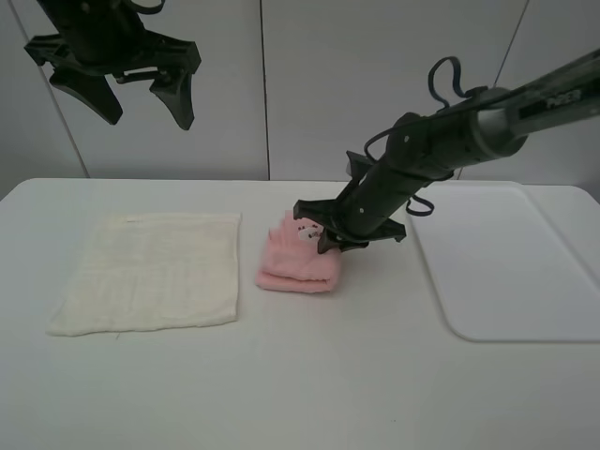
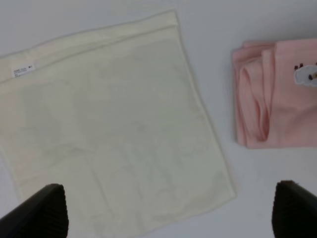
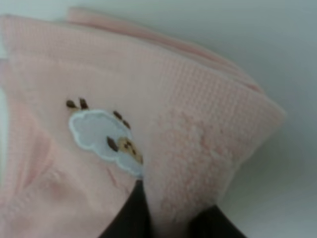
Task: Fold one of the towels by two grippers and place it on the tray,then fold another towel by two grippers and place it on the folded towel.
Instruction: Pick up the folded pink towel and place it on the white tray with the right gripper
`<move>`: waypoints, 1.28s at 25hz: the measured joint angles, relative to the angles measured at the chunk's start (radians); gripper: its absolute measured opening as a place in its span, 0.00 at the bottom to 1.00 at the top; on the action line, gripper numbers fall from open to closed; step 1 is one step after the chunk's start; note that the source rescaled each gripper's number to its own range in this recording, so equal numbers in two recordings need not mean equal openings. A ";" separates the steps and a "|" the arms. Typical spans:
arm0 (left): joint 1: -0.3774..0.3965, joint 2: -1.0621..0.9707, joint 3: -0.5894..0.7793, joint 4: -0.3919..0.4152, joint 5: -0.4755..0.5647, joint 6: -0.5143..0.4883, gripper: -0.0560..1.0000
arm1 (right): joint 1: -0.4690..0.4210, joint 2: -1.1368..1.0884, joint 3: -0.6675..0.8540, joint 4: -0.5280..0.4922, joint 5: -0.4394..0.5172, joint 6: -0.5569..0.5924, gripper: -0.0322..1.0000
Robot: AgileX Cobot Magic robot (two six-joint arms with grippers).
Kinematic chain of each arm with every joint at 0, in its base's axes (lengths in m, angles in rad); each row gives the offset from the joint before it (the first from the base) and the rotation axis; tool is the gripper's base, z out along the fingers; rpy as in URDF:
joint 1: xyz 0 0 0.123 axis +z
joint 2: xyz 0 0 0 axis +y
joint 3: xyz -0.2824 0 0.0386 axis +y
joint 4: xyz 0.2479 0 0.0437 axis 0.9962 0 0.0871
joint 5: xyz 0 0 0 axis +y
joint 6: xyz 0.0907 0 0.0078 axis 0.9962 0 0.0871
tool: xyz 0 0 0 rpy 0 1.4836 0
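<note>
The pink towel (image 1: 295, 267) lies folded into a thick bundle at the table's middle, its embroidered mark (image 3: 106, 141) facing up. My right gripper (image 1: 323, 234) reaches down onto the bundle's right end and is shut on it; in the right wrist view a pink fold (image 3: 124, 84) is pinched between the dark fingers (image 3: 129, 215). The cream-white towel (image 1: 150, 272) lies spread flat to the left, also seen in part in the left wrist view (image 2: 109, 134) beside the pink towel (image 2: 277, 99). My left gripper (image 1: 147, 120) hangs open high above it, holding nothing. The white tray (image 1: 516, 262) sits at the right.
A bare strip of white table separates the pink bundle from the tray's left rim. Pale wall panels stand behind the table. The table's front half holds nothing.
</note>
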 joint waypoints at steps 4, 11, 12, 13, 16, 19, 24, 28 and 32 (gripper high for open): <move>0.000 0.000 0.000 0.000 0.000 0.000 1.00 | -0.028 -0.074 0.000 -0.054 0.048 0.000 0.07; 0.000 -0.001 0.000 0.000 0.000 0.000 1.00 | -0.200 -0.176 0.000 -0.142 0.163 -0.026 0.07; 0.000 -0.001 0.000 0.000 0.000 0.000 1.00 | -0.225 -0.178 0.000 -0.143 0.175 -0.037 0.07; 0.000 -0.001 0.000 0.000 0.000 0.000 1.00 | -0.247 -0.178 0.000 -0.147 0.190 -0.056 0.07; 0.000 -0.001 0.000 0.000 0.000 0.000 1.00 | -0.323 -0.178 0.001 -0.153 0.213 -0.093 0.07; 0.000 -0.001 0.000 0.000 0.000 0.000 1.00 | -0.399 -0.178 0.001 -0.157 0.223 -0.130 0.07; 0.000 -0.001 0.000 0.000 0.000 0.000 1.00 | -0.524 -0.178 0.001 -0.160 0.236 -0.194 0.07; 0.000 -0.001 0.000 0.000 0.000 0.000 1.00 | -0.601 -0.177 0.001 -0.160 0.245 -0.232 0.07; 0.000 -0.001 0.000 0.000 0.000 0.000 1.00 | -0.651 -0.157 0.001 -0.168 0.254 -0.239 0.07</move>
